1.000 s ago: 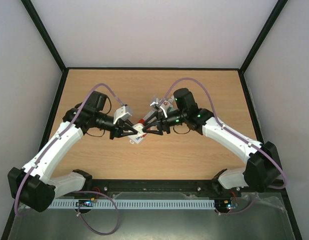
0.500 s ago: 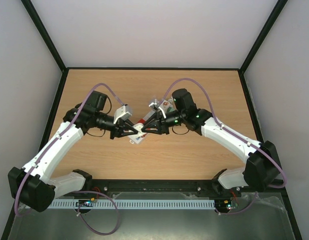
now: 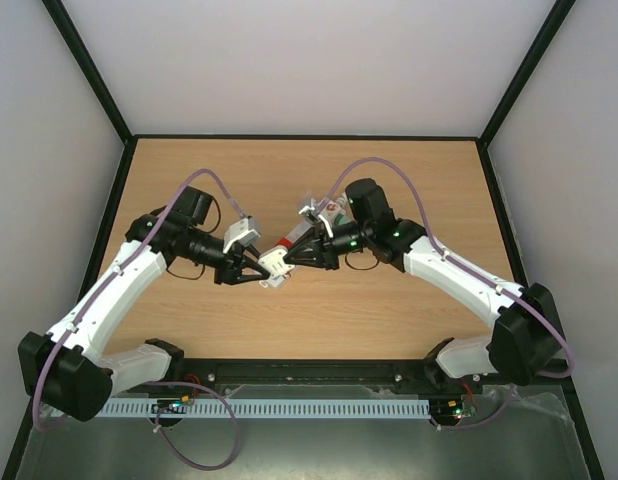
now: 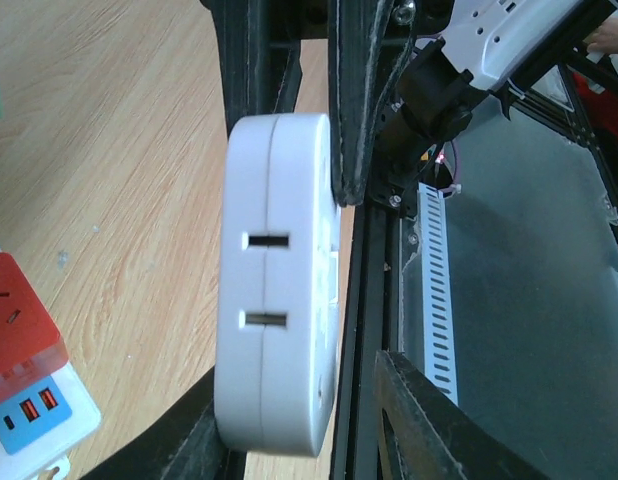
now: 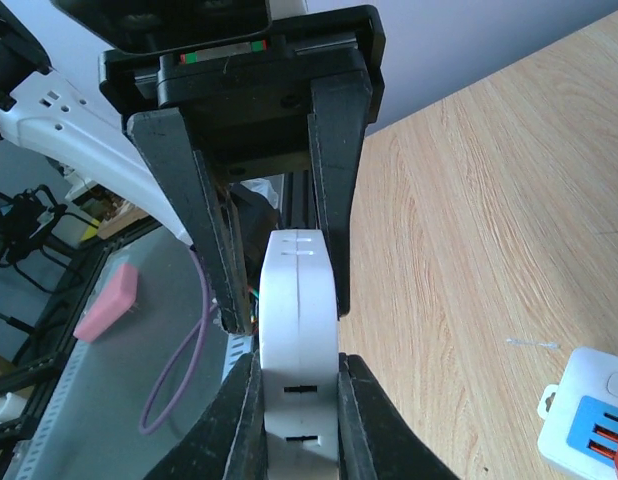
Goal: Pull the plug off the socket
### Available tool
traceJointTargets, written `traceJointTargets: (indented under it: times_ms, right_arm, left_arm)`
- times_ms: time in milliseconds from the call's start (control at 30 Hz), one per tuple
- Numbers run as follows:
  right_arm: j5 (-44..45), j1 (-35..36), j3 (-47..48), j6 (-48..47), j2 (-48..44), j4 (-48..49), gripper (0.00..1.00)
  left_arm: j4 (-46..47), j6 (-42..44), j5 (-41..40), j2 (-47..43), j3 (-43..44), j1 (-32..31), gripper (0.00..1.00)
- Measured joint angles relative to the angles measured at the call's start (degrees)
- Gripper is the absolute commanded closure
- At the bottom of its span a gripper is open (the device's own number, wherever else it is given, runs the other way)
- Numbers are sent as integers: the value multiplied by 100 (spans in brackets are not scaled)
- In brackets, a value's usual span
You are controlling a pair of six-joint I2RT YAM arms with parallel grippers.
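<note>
Plug [image 5: 299, 330] is in the air, clear of the socket [image 5: 589, 425] lying on the tabletop [image 5: 509, 200]. Right gripper [image 5: 299, 400] pinches the plug; left gripper [image 4: 299, 390] is spread loose around its other end. Pull looks done; next, left should back straight off.

Tally: 2 arms (left arm [image 3: 109, 300], right arm [image 3: 459, 275]), 2 grippers (left gripper [image 3: 259, 270], right gripper [image 5: 299, 375]), 1 plug [image 4: 279, 380] with 2 slots [image 4: 267, 241], 1 power strip [image 4: 29, 400], 2 purple cables [image 3: 389, 165], 1 table [image 3: 389, 310], 1 pink block [image 5: 107, 300].

I am seeing the plug [image 5: 299, 320] sitting between the fingers of the right gripper [image 3: 286, 258], the left gripper [image 3: 257, 270] facing it from the left, the socket [image 4: 34, 415] lying on the table [image 3: 379, 300] beneath both
</note>
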Motion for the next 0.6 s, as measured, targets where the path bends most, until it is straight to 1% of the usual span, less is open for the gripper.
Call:
traceJointTargets:
  times_ms: [167, 333, 600]
  right_arm:
    - [-2, -15, -42, -20, -52, 9, 90]
    - [-11, -17, -76, -122, -109, 4, 90]
    - [-13, -17, -186, -251, -192, 4, 90]
  left_arm:
    - [-94, 37, 81, -7, 0, 57, 65]
    - [-90, 15, 157, -11, 0, 57, 69]
    - [-15, -153, 249, -11, 0, 107, 68]
